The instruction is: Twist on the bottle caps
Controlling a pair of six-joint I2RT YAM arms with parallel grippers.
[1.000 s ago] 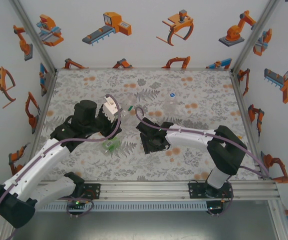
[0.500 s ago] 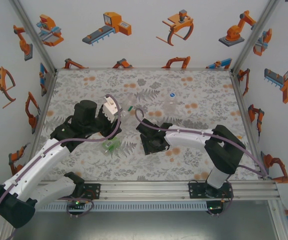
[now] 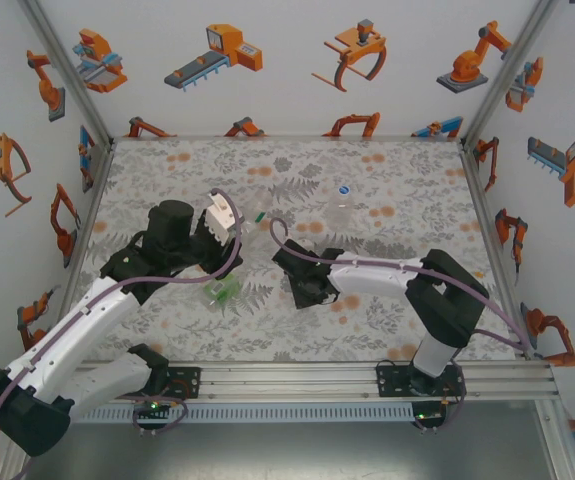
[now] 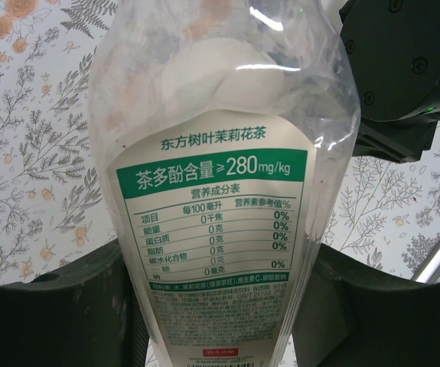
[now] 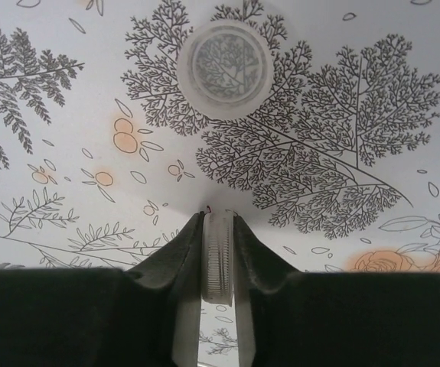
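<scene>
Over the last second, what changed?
The right end effector closed on a small ribbed white plastic cap, pinching it edge-on; its arm edged slightly down. Unchanged: the left end effector holding the clear white-labelled plastic bottle, and the green-tinted plastic bottle on the table.

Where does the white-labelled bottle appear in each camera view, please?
Top external: labelled bottle left of centre, in the left gripper.
Left wrist: centre of frame, between the fingers, label facing the camera.
Right wrist: a bottle cap pinched in the right gripper.
Shared landmark: the floral table cover.
</scene>
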